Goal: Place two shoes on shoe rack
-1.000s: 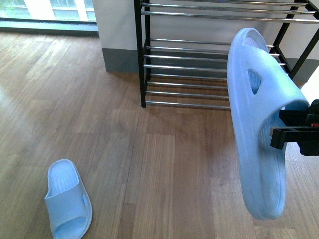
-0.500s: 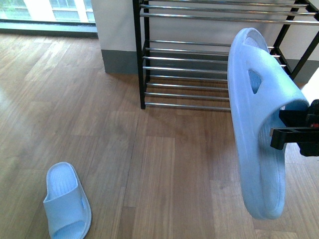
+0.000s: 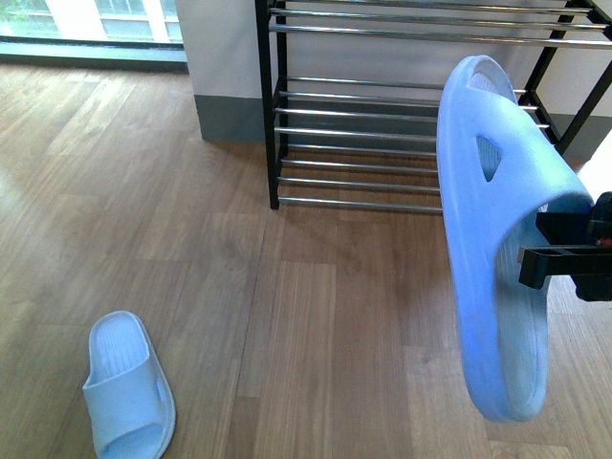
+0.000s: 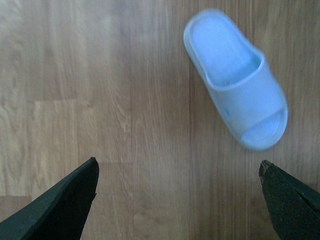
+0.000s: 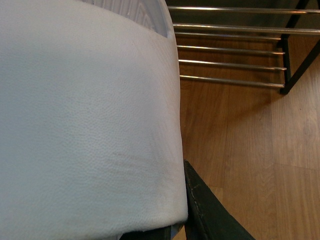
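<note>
My right gripper is shut on a pale blue slide slipper, which hangs on edge in the air at the right, toe end up, in front of the shoe rack. In the right wrist view the slipper's strap fills most of the picture, pressed against one black finger. The second pale blue slipper lies flat on the floor at the near left. My left gripper hangs open above the bare floor, a little short of that slipper.
The rack's chrome rods and black side frames stand against a white wall with a grey skirting. Wooden plank floor stretches between the rack and the floor slipper. A window sill runs along the far left.
The rack and the floor slipper have stayed in place in the front view over the last second. The held slipper and the right gripper keep the same place.
</note>
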Action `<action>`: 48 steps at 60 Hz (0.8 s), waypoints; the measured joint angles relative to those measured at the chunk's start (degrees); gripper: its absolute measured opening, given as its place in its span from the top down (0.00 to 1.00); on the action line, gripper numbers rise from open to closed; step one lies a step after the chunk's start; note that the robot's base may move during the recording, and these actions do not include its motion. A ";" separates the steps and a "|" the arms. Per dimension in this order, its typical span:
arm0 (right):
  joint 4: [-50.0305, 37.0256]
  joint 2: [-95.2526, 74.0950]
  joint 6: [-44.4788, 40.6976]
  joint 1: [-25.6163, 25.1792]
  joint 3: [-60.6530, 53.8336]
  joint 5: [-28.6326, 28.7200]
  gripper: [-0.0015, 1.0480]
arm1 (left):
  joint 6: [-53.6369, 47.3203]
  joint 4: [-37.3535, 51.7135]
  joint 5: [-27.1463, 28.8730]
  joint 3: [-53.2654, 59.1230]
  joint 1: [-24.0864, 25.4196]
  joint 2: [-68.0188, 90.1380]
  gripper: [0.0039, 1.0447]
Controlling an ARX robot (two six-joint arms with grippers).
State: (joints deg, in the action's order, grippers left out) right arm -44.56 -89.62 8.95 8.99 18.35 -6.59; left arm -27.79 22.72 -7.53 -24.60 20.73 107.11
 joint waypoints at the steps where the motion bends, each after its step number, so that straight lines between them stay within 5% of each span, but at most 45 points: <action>1: 0.00 0.00 0.00 0.02 0.00 0.00 0.98 | -1.25 -0.35 0.13 -1.14 0.31 2.75 0.09; 21: 0.00 0.00 0.00 0.02 0.00 -0.02 0.98 | -27.04 8.20 9.31 -16.98 -2.01 32.04 0.09; 48: 0.00 0.00 0.00 0.00 0.00 0.00 0.98 | -55.78 12.52 1.22 -31.98 -11.69 51.28 0.09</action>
State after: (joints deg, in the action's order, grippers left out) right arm -44.56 -89.62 8.95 8.99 18.35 -6.59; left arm -83.57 35.24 -6.31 -56.58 9.04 158.39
